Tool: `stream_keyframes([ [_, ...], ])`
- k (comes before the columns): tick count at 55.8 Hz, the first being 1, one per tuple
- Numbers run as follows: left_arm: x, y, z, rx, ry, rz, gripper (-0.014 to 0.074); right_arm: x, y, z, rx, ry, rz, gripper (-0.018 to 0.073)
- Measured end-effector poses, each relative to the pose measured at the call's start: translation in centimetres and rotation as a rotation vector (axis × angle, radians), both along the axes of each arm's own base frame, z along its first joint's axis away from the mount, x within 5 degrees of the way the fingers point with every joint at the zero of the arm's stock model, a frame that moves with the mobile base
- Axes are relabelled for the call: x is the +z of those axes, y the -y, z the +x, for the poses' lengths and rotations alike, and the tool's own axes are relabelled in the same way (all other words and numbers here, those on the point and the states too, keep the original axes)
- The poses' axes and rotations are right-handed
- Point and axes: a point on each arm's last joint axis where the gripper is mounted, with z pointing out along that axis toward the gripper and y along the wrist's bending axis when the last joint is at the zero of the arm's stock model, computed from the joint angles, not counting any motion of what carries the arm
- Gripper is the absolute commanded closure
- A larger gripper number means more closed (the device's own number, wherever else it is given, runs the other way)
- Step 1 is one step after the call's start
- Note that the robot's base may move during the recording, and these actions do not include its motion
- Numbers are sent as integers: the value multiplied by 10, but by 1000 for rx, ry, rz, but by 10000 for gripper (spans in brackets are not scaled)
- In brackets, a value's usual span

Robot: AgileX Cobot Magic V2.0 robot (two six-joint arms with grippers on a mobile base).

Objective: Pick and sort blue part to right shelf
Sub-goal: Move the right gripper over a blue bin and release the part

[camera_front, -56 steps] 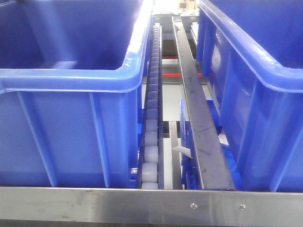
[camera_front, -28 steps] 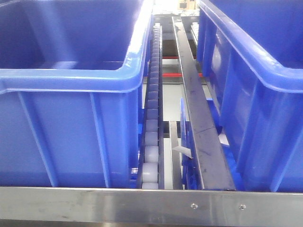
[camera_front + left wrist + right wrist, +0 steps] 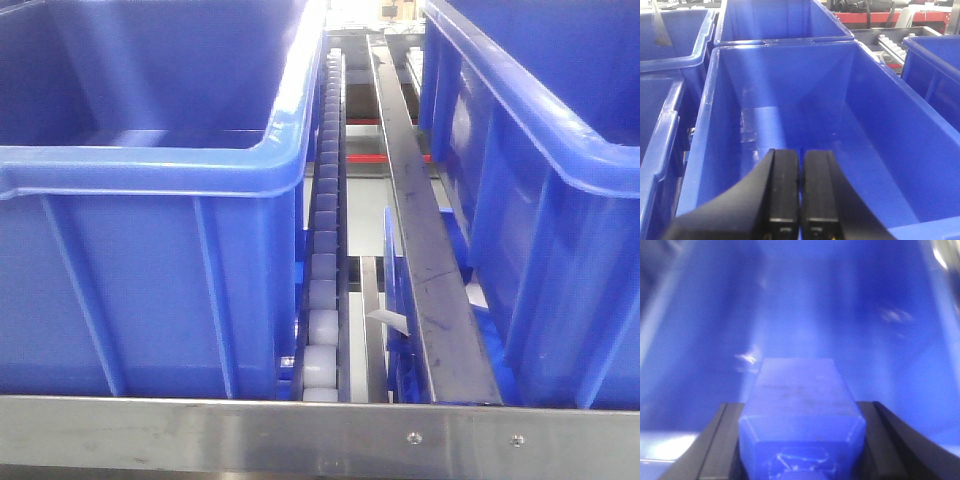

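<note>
Our right gripper [image 3: 800,440] was clamped on the blue part [image 3: 801,410], a dark finger [image 3: 722,440] pressed against each flank of the block. Our left gripper [image 3: 800,190] was closed with nothing between its pads, which sat almost touching over the open blue bin [image 3: 805,130] beneath it.

We worked over a rack of blue plastic bins. In the front view a left bin [image 3: 150,260] and a right bin [image 3: 540,200] flanked a track of pale rollers [image 3: 322,280] and a dark metal rail [image 3: 420,240], all running away from us behind a steel front bar [image 3: 300,435]. More bins stood beside and behind in the left wrist view, with a red-edged frame [image 3: 875,17] at the far end.

We saw the part only in the right wrist view, held above a blurred blue surface. Its long axis ran straight ahead between the fingers, away from the camera, with one flat face up. We could not tell which end was forward.
</note>
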Motion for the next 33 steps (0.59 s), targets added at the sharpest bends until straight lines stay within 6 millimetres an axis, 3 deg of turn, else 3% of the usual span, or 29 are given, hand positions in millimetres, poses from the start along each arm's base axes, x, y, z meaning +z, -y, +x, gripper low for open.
stream_keyframes([
  [6,0,0,0,0,0,0,474,14,-11,31,9,-76,-61,395],
  [14,-1,0,0,1,-7,2,474,14,-24,67,32,-160,-132,395],
  [22,-2,0,0,4,-25,7,474,-3,-24,101,17,-275,-147,395],
  [33,-4,-1,0,6,-42,10,474,-38,-2,153,16,-383,-21,395],
])
